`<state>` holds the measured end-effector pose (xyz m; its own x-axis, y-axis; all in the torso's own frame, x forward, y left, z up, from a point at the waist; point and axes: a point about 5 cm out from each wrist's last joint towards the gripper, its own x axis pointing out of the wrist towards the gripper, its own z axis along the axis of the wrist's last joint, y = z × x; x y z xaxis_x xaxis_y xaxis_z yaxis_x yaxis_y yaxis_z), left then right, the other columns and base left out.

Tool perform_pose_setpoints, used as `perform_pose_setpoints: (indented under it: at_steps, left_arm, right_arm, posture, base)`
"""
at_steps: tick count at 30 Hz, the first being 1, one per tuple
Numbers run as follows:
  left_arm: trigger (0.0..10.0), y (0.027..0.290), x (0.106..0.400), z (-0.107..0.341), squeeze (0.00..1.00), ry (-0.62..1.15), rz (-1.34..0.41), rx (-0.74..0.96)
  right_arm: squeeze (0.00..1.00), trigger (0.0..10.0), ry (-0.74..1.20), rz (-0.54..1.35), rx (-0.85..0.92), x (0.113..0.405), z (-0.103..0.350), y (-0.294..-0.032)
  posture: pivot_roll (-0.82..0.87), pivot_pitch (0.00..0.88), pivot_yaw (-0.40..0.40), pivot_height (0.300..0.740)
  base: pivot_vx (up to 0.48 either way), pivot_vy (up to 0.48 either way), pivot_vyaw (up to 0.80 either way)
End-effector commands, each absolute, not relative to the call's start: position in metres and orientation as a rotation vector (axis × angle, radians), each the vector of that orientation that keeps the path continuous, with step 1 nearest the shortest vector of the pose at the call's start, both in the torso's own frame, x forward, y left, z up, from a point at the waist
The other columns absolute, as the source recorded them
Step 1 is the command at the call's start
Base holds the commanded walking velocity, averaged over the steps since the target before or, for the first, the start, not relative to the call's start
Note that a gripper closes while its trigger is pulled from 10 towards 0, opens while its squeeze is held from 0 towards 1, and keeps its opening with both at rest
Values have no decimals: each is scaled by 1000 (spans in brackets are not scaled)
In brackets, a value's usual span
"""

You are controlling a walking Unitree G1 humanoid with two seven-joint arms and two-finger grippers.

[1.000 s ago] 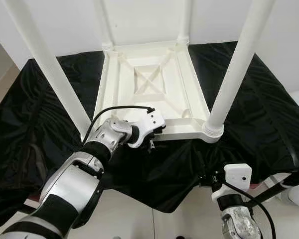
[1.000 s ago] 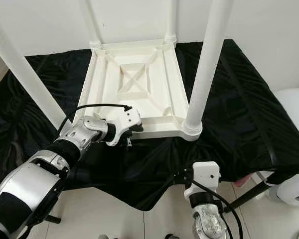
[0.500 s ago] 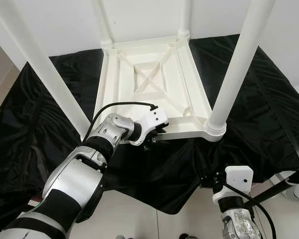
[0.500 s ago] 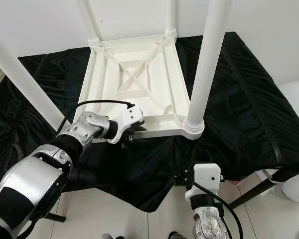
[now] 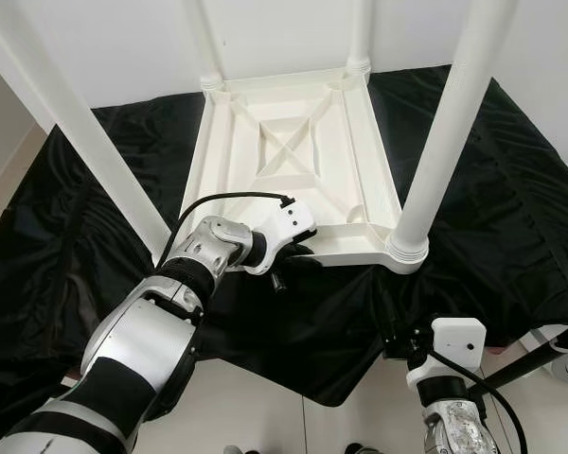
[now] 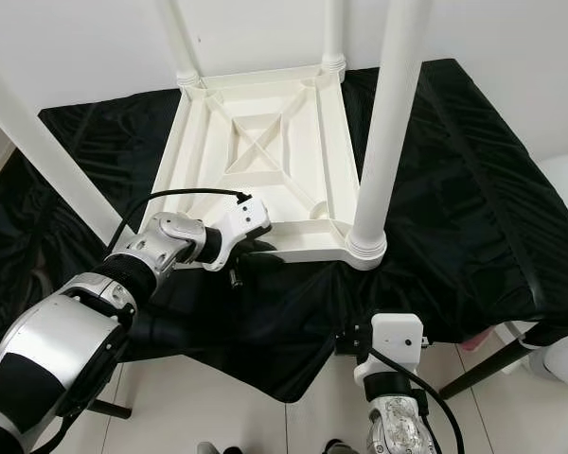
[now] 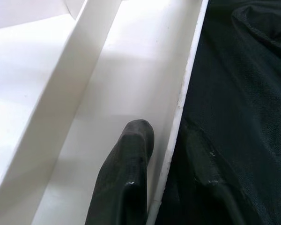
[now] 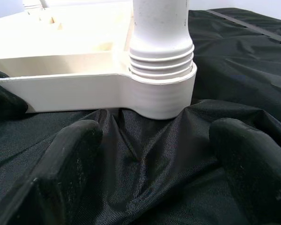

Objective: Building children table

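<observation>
The white children's table [image 5: 293,161] lies upside down on a black cloth, with its legs pointing up. My left gripper [image 5: 289,260] is at the tabletop's near rim [image 7: 187,84]. One black finger [image 7: 131,159] lies inside the tray-like underside and the other is outside against the cloth, so the gripper is shut on the rim. My right gripper [image 8: 154,154] hangs low in front of the cloth's edge. It is open and faces the threaded socket [image 8: 161,61] of the near right leg [image 5: 445,142] without touching it.
The black cloth [image 5: 511,218] covers a low platform and hangs over its front edge. The near left leg [image 5: 85,142] rises beside my left arm. A white wall stands behind, and pale floor [image 5: 256,416] lies below the front edge.
The camera has shifted a little. My left gripper has stayed on the table's near rim. My right gripper sits slightly lower in the picture.
</observation>
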<state>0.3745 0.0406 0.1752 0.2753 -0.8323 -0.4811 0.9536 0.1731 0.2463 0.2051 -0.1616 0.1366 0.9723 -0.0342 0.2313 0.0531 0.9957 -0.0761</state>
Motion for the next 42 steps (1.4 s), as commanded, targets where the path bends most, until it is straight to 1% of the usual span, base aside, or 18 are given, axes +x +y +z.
perform_pose_setpoints:
  at_steps: [1,4,6,7,16,19,24,25,27,34,38,39,40,42]
  left_arm:
    - [10000,41,370,165,0,312,-1334,654]
    - [10000,41,369,164,0,318,-1351,654]
    - [118,41,368,163,0,323,-1367,663]
    - [0,41,367,162,0,327,-1378,667]
    - [0,42,363,154,0,346,-1421,706]
    - [0,43,362,154,0,346,-1434,703]
    - [0,46,365,161,0,330,-1434,679]
    - [0,50,367,167,0,318,-1441,664]
    - [0,53,367,170,0,310,-1451,658]
    - [0,58,369,178,0,289,-1458,626]
    - [0,60,374,195,0,229,-1449,572]
    - [8980,61,375,201,0,206,-1448,560]
    - [10000,62,375,207,0,188,-1455,538]
    - [10000,62,376,215,0,164,-1461,512]
  right_arm:
    - [0,10000,-226,-48,-88,202,135,-161]
    - [0,10000,-224,-50,-88,202,135,-162]
    - [0,10000,-222,-54,-88,202,135,-162]
    - [0,10000,-222,-55,-87,201,135,-162]
    - [0,10000,-229,-52,-90,202,137,-163]
    - [0,10000,-257,-52,-93,206,144,-166]
    - [0,10000,-321,-48,-101,213,161,-170]
    - [0,10000,-364,-32,-108,216,171,-170]
    - [0,10000,-377,-20,-112,217,175,-170]
    - [0,10000,-379,-4,-111,218,179,-172]
    - [0,10000,-356,5,-109,223,178,-176]
    - [0,10000,-338,11,-106,223,175,-177]
    - [0,10000,-313,19,-96,224,171,-178]
    - [0,10000,-279,41,-92,225,165,-178]
  posture:
    - [-195,203,173,740]
    - [-197,202,175,740]
    - [-199,201,178,740]
    - [-201,201,179,740]
    - [-207,189,182,740]
    - [-209,183,182,740]
    - [-210,172,179,740]
    - [-207,170,175,740]
    - [-201,171,171,740]
    - [-195,172,164,740]
    - [-183,181,153,740]
    - [-180,184,152,740]
    - [-175,190,149,740]
    - [-172,191,145,740]
  base:
    - [0,0,0]
    - [0,0,0]
    - [0,0,0]
    - [0,0,0]
    - [0,0,0]
    - [0,0,0]
    - [0,0,0]
    - [0,0,0]
    - [0,0,0]
    - [0,0,0]
    - [0,0,0]
    - [0,0,0]
    - [0,0,0]
    - [0,0,0]
